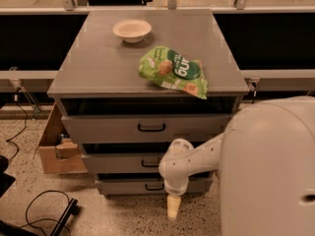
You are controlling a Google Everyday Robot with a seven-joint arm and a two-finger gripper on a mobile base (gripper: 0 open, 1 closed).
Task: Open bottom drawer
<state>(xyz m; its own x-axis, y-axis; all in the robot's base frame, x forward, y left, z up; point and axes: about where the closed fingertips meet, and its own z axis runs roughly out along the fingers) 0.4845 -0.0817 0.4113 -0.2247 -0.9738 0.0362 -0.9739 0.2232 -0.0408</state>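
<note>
The bottom drawer [128, 185] is the lowest, narrowest grey front of the three in the cabinet, with a small black loop handle [154, 186] at its centre. It looks shut or nearly so. My gripper [172, 208] hangs from the white arm [197, 159], pointing down at the floor just in front of the drawer and a little right of the handle. It is below the handle and apart from it.
A white bowl [132, 30] and a green snack bag [173, 72] lie on the cabinet top [98, 68]. A cardboard box [56, 146] stands left of the cabinet. Black cables [47, 213] lie on the speckled floor at lower left. My white body [268, 171] fills the lower right.
</note>
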